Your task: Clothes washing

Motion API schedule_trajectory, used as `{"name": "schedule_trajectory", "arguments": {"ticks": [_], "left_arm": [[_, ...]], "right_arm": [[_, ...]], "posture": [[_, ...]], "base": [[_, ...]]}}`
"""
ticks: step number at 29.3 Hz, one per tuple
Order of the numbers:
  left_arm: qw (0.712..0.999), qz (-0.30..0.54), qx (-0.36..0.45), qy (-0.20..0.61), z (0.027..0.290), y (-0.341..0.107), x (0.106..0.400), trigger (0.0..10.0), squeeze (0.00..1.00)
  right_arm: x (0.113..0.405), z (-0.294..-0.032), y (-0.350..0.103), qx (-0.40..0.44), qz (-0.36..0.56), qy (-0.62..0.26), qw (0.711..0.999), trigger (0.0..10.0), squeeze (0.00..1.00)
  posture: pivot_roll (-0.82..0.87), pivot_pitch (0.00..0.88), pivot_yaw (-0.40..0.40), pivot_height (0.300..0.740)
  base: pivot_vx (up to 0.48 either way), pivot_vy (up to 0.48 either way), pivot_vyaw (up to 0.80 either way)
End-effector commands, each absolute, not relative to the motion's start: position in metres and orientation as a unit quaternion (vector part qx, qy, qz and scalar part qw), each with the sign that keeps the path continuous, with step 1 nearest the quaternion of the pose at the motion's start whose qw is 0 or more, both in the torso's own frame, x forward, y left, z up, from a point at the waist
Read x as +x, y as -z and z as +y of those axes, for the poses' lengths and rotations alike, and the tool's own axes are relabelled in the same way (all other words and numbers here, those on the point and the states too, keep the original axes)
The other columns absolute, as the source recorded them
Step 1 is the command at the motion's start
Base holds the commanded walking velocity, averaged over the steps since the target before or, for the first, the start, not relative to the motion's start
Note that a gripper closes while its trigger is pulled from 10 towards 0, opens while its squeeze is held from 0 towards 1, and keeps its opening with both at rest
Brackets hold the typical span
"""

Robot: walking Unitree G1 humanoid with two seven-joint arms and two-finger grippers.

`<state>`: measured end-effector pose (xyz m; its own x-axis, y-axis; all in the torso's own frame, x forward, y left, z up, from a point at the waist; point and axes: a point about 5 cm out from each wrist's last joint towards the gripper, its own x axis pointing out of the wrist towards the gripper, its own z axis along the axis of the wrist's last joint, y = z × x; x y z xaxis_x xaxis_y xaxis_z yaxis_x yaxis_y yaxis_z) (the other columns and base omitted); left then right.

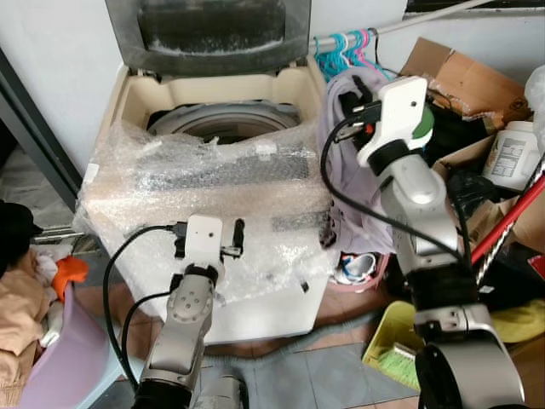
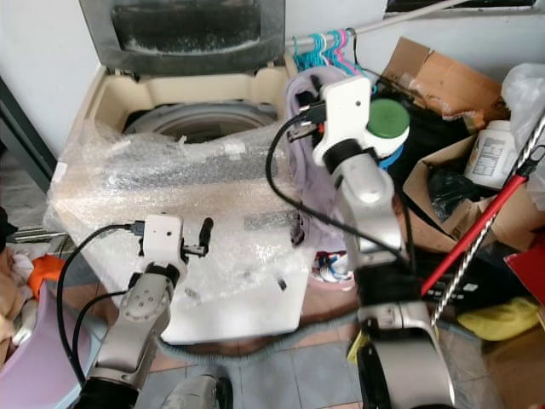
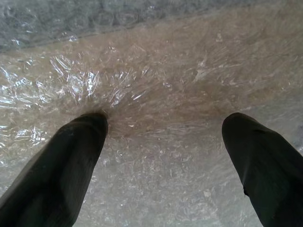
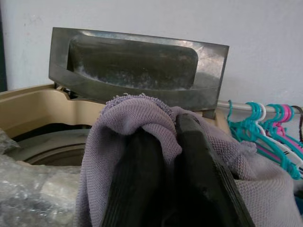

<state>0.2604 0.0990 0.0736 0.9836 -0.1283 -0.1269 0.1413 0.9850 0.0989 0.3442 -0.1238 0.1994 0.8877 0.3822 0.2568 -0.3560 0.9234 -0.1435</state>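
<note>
Lavender knit garment (image 1: 345, 162) hung from the right gripper (image 4: 173, 142), whose two black fingers were pinched together on a fold of the fabric. The cloth draped down past the right-hand corner of the top-loading washing machine (image 1: 136, 94). It was held high, near the level of the raised lid (image 1: 209, 30), probably so that the trailing fabric would clear the cream rim before being swung over the open drum (image 1: 226, 119).

Bubble wrap (image 1: 196, 183) lay across the front of the machine, covering the control panel and part of the opening, perhaps as a guard against dust or splashes. The left gripper (image 3: 165, 142) was low near this wrap with its fingers spread apart, both fingertips clear of the plastic. It held nothing.

Teal and pink hangers (image 1: 341, 47) crowded a rail behind the garment. To the right stood cardboard boxes (image 1: 460, 81) and a white plastic jar (image 1: 511, 153) whose label carried print too small to read. No brand name could be made out on the machine.
</note>
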Motion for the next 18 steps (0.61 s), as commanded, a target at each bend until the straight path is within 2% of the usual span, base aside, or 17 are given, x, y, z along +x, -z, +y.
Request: {"name": "schedule_trajectory", "arguments": {"ticks": [1,4,18], "left_arm": [[0.995,0.064,0.063,0.034,0.114,-0.079,0.273,10.0,0.00],[0.995,0.067,0.066,0.032,0.116,-0.078,0.273,10.0,0.00],[0.994,0.069,0.080,0.009,0.123,-0.077,0.271,10.0,0.00]], "right_arm": [[0.337,-0.125,-0.210,-0.043,-0.165,-0.193,0.966,10.0,0.00],[0.330,-0.125,-0.207,-0.058,-0.165,-0.203,0.963,10.0,0.00],[0.319,-0.128,-0.209,-0.054,-0.160,-0.203,0.965,10.0,0.00]], "posture": [[-0.08,0.000,0.043,0.740],[-0.09,0.000,0.051,0.740],[-0.08,0.000,0.050,0.740]], "base": [[0.000,0.000,0.00],[0.000,0.000,0.00],[0.000,0.000,0.78]]}}
